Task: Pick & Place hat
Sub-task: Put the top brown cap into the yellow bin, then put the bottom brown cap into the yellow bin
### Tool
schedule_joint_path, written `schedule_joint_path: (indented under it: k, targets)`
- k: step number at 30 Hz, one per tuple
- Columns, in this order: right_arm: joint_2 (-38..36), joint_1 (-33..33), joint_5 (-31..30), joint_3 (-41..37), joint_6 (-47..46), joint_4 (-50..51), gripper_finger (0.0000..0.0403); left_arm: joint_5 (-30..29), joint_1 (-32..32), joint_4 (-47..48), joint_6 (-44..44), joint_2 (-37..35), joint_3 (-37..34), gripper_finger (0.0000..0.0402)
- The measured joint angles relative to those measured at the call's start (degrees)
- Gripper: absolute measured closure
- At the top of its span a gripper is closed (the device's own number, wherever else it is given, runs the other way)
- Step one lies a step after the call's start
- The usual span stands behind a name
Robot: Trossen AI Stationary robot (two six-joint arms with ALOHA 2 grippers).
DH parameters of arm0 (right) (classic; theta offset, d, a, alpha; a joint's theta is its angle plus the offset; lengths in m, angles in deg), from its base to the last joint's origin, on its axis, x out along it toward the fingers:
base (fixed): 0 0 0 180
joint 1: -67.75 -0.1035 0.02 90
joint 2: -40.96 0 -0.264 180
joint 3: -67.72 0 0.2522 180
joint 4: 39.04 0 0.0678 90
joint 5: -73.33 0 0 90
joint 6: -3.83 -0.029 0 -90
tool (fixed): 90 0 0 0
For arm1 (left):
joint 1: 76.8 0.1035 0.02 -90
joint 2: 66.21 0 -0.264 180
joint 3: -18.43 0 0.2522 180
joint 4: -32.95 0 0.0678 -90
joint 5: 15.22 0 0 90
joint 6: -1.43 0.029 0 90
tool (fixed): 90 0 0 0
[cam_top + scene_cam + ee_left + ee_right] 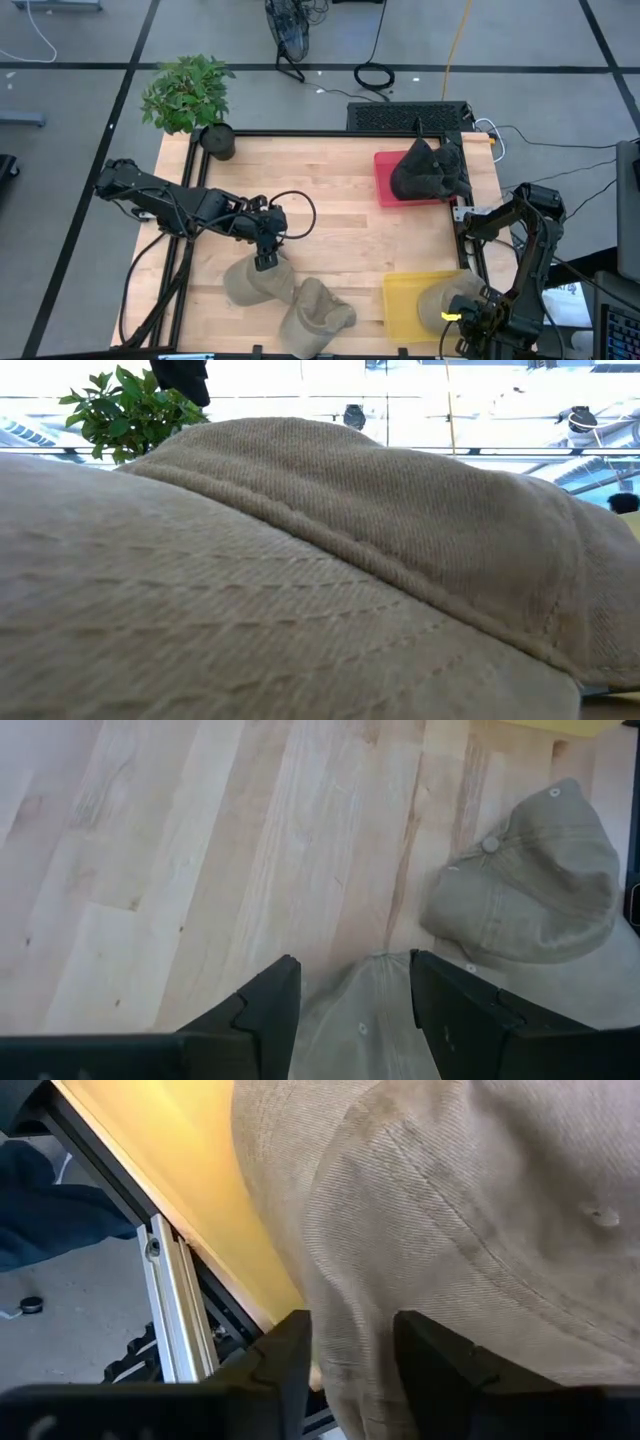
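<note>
Three tan hats are in view. One hat (pixel 252 287) lies on the wooden table under my left gripper (pixel 266 262), which is open above it. A second tan hat (pixel 316 316) lies beside it at the near edge and fills the low view (pixel 320 560). It also shows in the left wrist view (pixel 530 880). The third tan hat (pixel 450 297) rests in the yellow tray (pixel 405 300). My right gripper (pixel 466 316) is opening on it at the tray's near right corner. My left gripper (pixel 355 1005) is open above the hat's far edge (pixel 365 982), coming from above and pointing down. The hat lies on the table. My right gripper (pixel 352 1355) has the hat's bunched cloth near its edge (pixel 355 1305) between its two fingers, and the cloth fills the gap between them. The hat's body rests in the yellow tray (pixel 200 1190). How far back the cloth reaches does not show.
A red tray (pixel 385 180) at the far right holds a pile of dark hats (pixel 430 170). A potted plant (pixel 190 95) stands at the far left corner. The black table frame (pixel 170 1310) runs along the right edge. Bare wood (pixel 340 230) lies mid-table.
</note>
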Motion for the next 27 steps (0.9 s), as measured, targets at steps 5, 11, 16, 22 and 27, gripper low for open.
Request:
schedule_joint_path:
  k: [5,11,16,22,27]
  targets:
    - [-0.94,1.47,-0.23,0.03,0.21,2.25,0.0231,-0.08,0.00,-0.01,-0.01,0.00,0.00,0.0213]
    - [-3.79,3.08,-2.72,0.05,1.49,7.32,0.0210,-0.25,0.55,-0.01,0.32,0.00,0.00,0.0213]
    - [-7.25,5.30,-8.07,0.05,2.52,12.65,0.0206,-0.27,0.70,-0.01,0.32,0.00,0.00,0.0213]
    - [-13.07,11.25,-20.10,0.05,6.75,18.42,0.0206,-0.27,0.70,-0.03,0.30,0.00,0.00,0.0213]
    - [-17.90,19.13,-31.14,0.05,12.72,16.49,0.0206,-0.30,0.70,-0.03,-0.21,0.00,0.00,0.0213]
